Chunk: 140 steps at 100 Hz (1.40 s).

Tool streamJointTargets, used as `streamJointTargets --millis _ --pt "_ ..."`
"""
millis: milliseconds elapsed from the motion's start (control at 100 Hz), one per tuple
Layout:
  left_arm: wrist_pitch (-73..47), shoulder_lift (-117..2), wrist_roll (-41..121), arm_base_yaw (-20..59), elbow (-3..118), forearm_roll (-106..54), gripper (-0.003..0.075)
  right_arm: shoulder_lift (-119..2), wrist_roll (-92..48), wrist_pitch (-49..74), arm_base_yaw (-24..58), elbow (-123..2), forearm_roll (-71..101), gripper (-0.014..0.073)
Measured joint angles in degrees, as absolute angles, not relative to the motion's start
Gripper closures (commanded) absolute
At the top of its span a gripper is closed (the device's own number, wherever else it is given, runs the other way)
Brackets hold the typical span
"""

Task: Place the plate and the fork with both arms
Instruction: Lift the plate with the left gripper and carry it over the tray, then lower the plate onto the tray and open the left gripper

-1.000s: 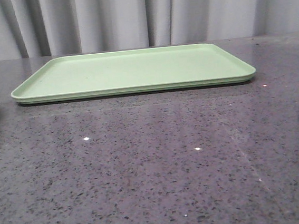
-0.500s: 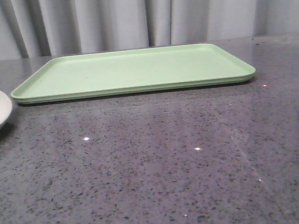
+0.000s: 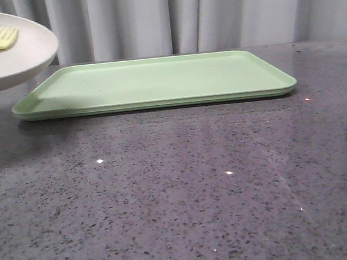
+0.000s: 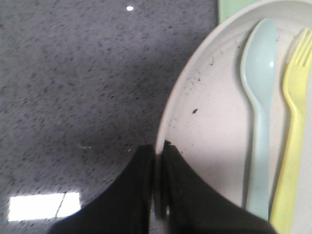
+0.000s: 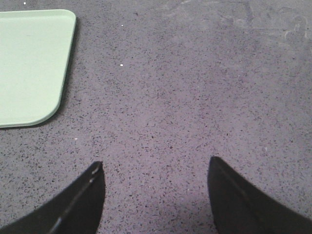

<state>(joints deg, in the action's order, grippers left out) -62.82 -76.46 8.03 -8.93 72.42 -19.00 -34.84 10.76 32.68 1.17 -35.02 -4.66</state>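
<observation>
Pinkish plate [image 4: 214, 146] rim between left tool [image 4: 159, 195] fingers

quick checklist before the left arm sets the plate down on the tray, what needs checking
1. Left gripper has the plate by the rim: ok, fingers are shut on the edge.
2. Plate is lifted off the table: ok, it hangs above the tray's left end.
3. Fork and pale blue-green spoon are riding safely: ok, both lie side by side in the plate.
4. Tray surface is free: ok, nothing on it.
5. Plate is level: cannot tell.
6. Right gripper is out of the way: ok, open over bare table beside the tray's corner.
</observation>
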Motion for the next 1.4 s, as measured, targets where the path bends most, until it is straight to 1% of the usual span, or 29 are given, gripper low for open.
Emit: streamJointTargets --millis 470,750,890,1060,1400 --pt "-55.58 -92.52 -1.65 6.38 85.33 -20.86 0.0741 -34.84 10.76 33.36 1.17 -35.02 -4.66 0.0125" --pt "-53.04 -101.78 -6.85 12.70 94.31 -21.12 0.0741 -34.84 10.76 33.48 1.17 -35.02 -4.66 0.0125" --pt "-50.98 -105.95 -9.68 14.55 97.71 -21.26 0.0741 -34.84 10.76 33.60 1.17 -35.02 -4.66 0.0125" --pt "-49.83 -109.52 -11.83 15.80 98.60 -21.38 0.0741 -34.84 10.76 33.68 1.17 -35.02 -4.66 0.0125" --pt "-48.42 -110.91 -12.65 15.78 98.63 -21.38 0.0741 -34.84 10.76 34.08 1.17 -35.02 -4.66 0.0125"
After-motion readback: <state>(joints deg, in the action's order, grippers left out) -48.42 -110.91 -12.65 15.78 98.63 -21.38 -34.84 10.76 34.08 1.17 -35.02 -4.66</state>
